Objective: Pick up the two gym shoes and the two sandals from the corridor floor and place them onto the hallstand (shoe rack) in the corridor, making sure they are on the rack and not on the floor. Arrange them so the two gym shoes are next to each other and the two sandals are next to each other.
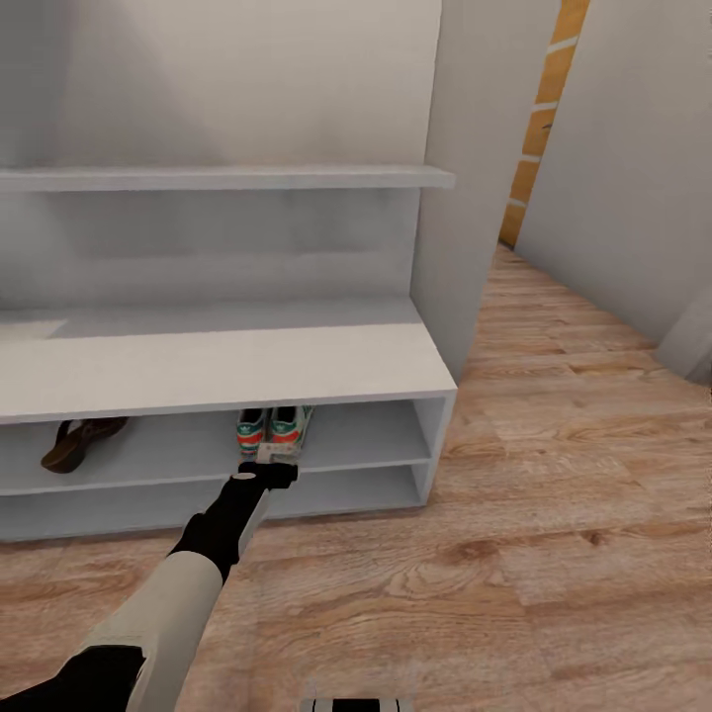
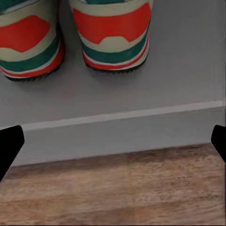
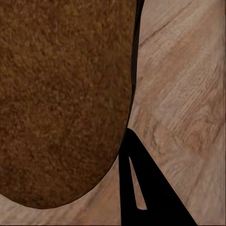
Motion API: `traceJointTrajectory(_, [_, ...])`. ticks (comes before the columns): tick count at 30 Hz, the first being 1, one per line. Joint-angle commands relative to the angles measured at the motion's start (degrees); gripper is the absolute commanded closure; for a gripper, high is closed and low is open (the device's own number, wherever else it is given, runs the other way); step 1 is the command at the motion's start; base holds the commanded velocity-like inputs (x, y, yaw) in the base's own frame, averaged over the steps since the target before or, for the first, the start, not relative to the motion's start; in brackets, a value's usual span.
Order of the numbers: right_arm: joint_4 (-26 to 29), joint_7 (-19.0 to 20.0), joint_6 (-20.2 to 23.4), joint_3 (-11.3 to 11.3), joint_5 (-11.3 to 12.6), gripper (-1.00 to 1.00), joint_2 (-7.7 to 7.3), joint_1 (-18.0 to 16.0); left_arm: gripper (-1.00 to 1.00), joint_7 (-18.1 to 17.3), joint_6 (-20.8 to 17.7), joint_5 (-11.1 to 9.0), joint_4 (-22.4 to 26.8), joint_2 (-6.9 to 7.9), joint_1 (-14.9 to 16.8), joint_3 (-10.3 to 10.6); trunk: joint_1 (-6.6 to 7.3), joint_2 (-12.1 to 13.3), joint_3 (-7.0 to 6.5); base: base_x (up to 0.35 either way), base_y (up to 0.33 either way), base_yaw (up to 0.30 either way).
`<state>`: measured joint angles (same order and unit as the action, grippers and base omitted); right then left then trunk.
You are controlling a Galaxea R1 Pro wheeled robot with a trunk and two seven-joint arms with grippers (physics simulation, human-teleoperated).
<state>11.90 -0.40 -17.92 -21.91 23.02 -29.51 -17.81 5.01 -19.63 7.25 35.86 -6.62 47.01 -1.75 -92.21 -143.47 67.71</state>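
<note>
Left gripper hovered low-centre in the head view at the shelf's front edge, fingers spread wide with nothing between them, just short of the two gym shoes. Both sat side by side on the hallstand, heels outward (red, green and cream bands). One sandal lay on the same shelf at left. Right gripper appeared to pinch the other sandal, though its closure could not be told. Judged next: shelve it beside its mate.

The head camera looks down from high up at the shoe rack and wood floor. The left wrist camera sits very near the gym shoes, seen in both views. The right wrist camera looks closely at a brown sandal above the floor.
</note>
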Motion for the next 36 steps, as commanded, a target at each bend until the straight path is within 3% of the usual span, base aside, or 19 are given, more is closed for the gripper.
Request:
traceJointTrajectory(1, [-0.04,-0.04,-0.19,0.29,0.62,1.0,-0.02,-0.03,-1.0,-0.08,-0.28,0.57,0.09,-0.05,-0.02,-0.18,0.05,-0.02,0.04,-0.335,0.0,0.0])
traceJointTrajectory(8, [-0.04,-0.04,-0.19,0.29,0.62,1.0,-0.02,-0.03,-1.0,-0.14,0.44,0.37,0.68,0.46,-2.55,-0.39,0.05,-0.02,0.04,-0.336,0.0,0.0])
traceJointTrajectory(14, [-0.04,-0.04,-0.19,0.29,0.62,1.0,-0.02,-0.03,-1.0,-1.21,9.12,-0.18,1.4,3.35,-8.74,-0.52,0.05,-0.02,0.04,-0.336,0.0,0.0])
traceJointTrajectory(15, [-0.04,-0.04,-0.19,0.29,0.62,1.0,0.06,-0.03,-1.0,-3.02,12.48,-0.3,1.49,4.51,-11.71,-0.56,0.05,-0.02,0.04,-0.331,0.0,0.0])
traceJointTrajectory(16, [-0.04,-0.04,-0.19,0.29,0.62,1.0,0.09,-0.03,-1.0,-3.69,13.27,-0.32,1.49,4.83,-12.48,-0.59,0.05,-0.02,0.04,-0.326,0.0,0.0])
traceJointTrajectory(19, [-0.05,-0.04,-0.19,0.32,0.6,1.0,0.21,-0.03,-1.0,-9.7,20.03,-1.23,1.48,7.28,-18.1,-1.53,0.05,-0.02,0.04,-0.18,0.0,0.0])
traceJointTrajectory(21, [-0.06,-0.04,-0.19,0.34,0.58,1.0,0.22,-0.03,-1.0,-11.61,22.33,-1.72,1.47,7.98,-19.91,-1.95,0.05,-0.02,0.04,-0.066,0.0,0.0])
traceJointTrajectory(23, [-0.1,-0.04,-0.19,0.38,0.55,1.0,0.23,-0.03,-1.0,-17.0,26.94,-2.96,1.43,9.94,-24.21,-3.02,0.05,-0.02,0.04,-0.024,0.0,0.0])
traceJointTrajectory(29, [-0.12,0.02,-0.19,0.45,0.53,1.0,0.3,-0.03,-1.0,-29.43,29.03,-4.39,0.31,13.39,-27.71,-3.78,0.05,-0.02,0.04,-0.008,0.0,0.0])
traceJointTrajectory(33, [-0.18,0.04,-0.26,0.46,0.53,1.0,0.32,-0.03,-1.0,-44.38,29.22,-4.84,-4.03,16.56,-28.44,-3.94,0.05,-0.02,0.04,-0.001,0.0,0.0])
traceJointTrajectory(34, [-0.19,0.04,-0.27,0.46,0.53,1.0,0.33,-0.03,-1.0,-49.57,29.52,-4.91,-9.86,16.9,-28.52,-4.06,0.05,-0.02,0.04,0.0,0.0,0.0])
traceJointTrajectory(36, [-0.2,0.04,-0.27,0.46,0.53,1.0,0.34,-0.03,-1.0,-50.54,29.65,-4.94,-12.2,16.82,-28.54,-4.1,0.05,-0.02,0.04,0.0,0.0,0.0])
